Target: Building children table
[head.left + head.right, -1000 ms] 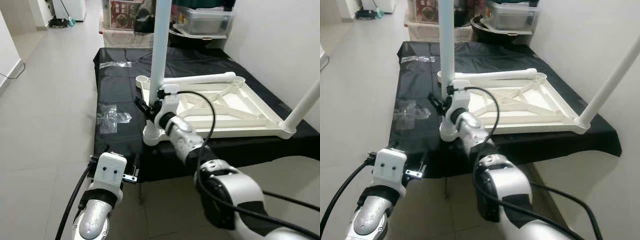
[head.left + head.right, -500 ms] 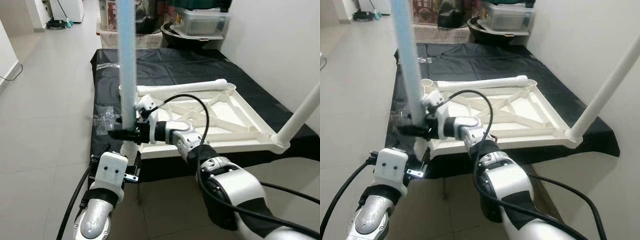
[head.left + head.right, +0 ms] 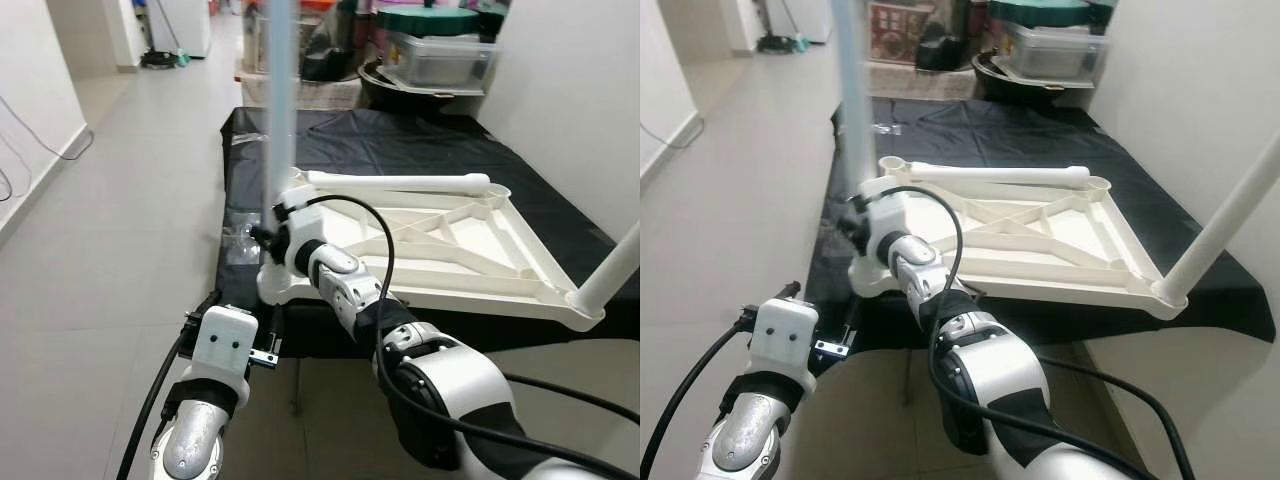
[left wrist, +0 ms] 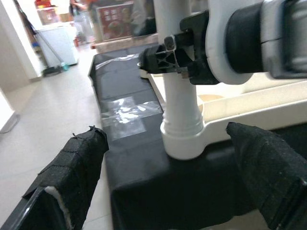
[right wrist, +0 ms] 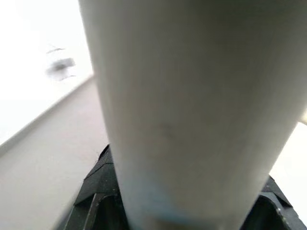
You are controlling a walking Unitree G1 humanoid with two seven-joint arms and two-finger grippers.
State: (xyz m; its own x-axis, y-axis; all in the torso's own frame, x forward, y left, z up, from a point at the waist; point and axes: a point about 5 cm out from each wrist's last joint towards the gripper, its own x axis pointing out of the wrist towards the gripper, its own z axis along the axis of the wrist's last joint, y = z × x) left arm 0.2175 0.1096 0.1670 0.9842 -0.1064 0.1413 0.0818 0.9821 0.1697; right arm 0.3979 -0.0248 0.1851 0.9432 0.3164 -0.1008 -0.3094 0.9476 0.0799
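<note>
A black sheet (image 3: 400, 150) covers the bench; clear tape (image 3: 240, 243) lies on it. Behind stands a lidded clear bin (image 3: 440, 60), perhaps storage.

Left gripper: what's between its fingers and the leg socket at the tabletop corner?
Nothing solid. In the left wrist view the open left gripper faces the leg socket, with bare black cloth between.

A black-draped surface (image 3: 400, 140) stands on a pale tiled floor (image 3: 130, 200). On it lie an upturned white tabletop (image 3: 440, 250) and strips of clear tape.
</note>
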